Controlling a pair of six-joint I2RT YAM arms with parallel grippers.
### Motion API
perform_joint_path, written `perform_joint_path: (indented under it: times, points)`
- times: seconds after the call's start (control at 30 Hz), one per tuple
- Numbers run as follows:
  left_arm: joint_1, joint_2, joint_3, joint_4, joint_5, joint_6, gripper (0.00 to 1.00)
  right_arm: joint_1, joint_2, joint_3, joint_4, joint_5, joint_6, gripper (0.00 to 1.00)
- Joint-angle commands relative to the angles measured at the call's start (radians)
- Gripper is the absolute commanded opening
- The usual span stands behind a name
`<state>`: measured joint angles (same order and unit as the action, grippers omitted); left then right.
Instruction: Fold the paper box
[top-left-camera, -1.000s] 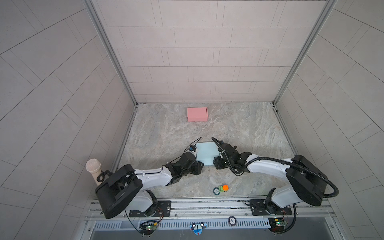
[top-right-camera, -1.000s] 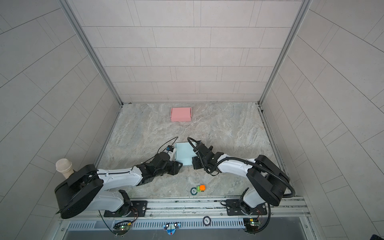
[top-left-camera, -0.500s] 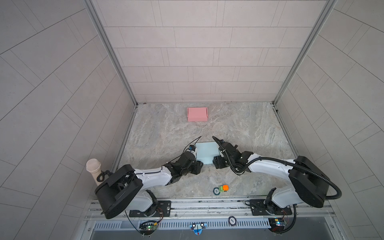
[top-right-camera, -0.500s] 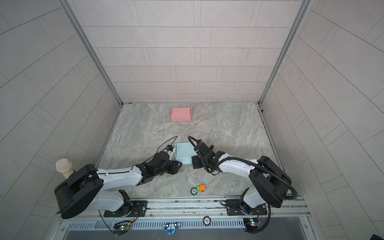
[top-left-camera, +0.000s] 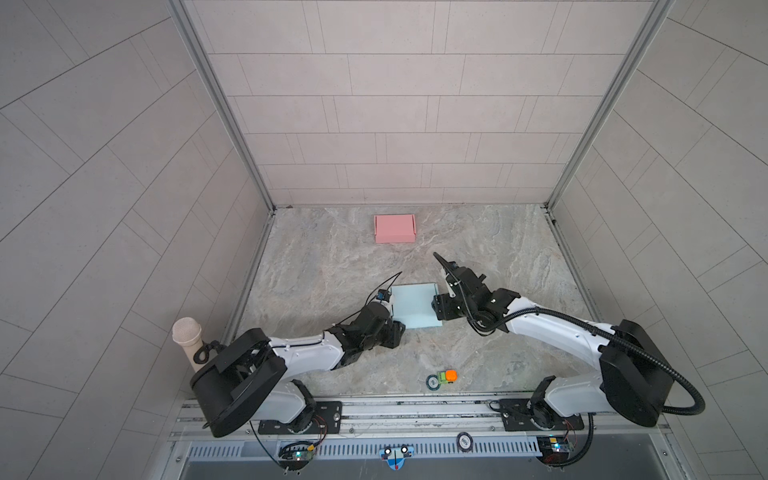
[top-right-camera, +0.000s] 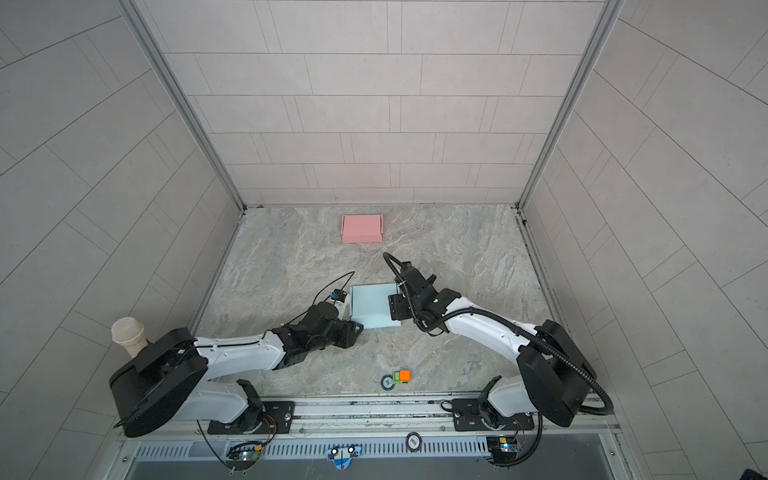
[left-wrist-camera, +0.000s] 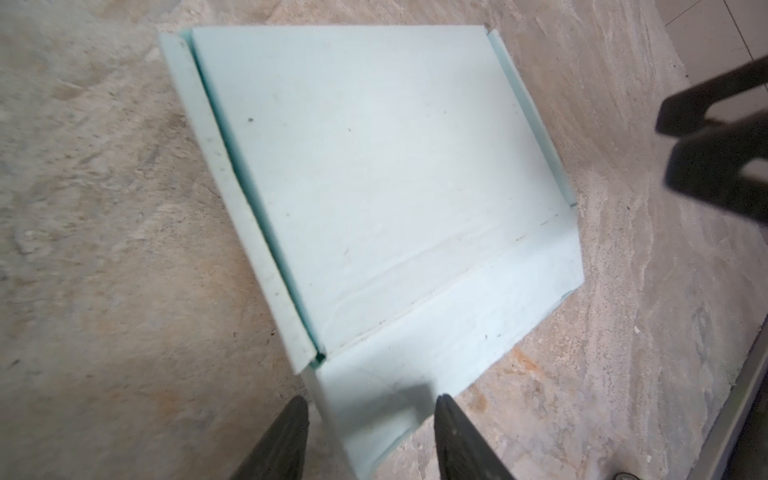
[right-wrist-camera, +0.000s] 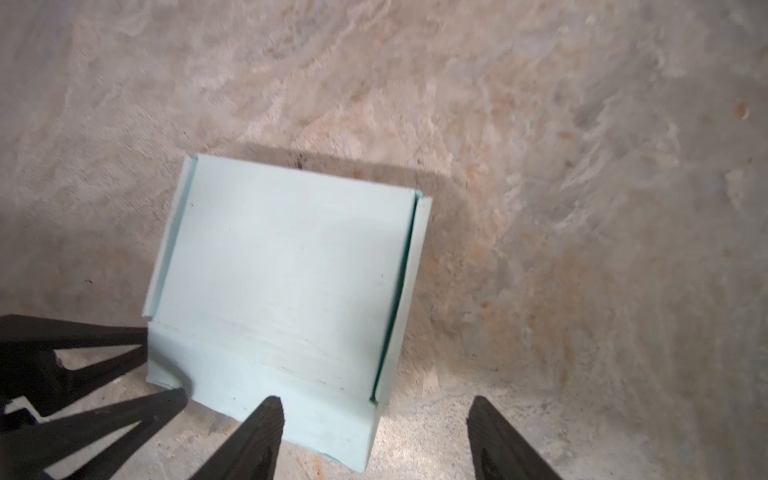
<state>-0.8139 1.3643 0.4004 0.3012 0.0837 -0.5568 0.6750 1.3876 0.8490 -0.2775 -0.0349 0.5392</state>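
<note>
Near the table's (top-left-camera: 332, 266) middle, left gripper (left-wrist-camera: 370, 409) and right gripper (right-wrist-camera: 374, 401) both gape open, so the box flap (left-wrist-camera: 457, 324) could spring back.

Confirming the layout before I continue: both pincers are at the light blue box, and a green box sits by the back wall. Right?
No: by the back wall sits a pink box, not a green one, as both top views show. The left pincer and right pincer are at the light blue box.
</note>
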Motion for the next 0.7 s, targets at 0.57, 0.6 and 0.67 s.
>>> perform_joint_path:
  times: [0.57,0.6,0.67]
  points:
    - [0.005,0.036,0.069,-0.057,-0.056,0.053,0.53,-0.053,0.369,0.186,0.047,-0.036,-0.068,0.69]
    - [0.005,0.039,0.070,-0.061,-0.059,0.054,0.53,-0.054,0.367,0.182,0.049,-0.036,-0.067,0.69]
    - [0.005,0.048,0.074,-0.067,-0.062,0.057,0.53,-0.054,0.366,0.178,0.050,-0.036,-0.067,0.69]
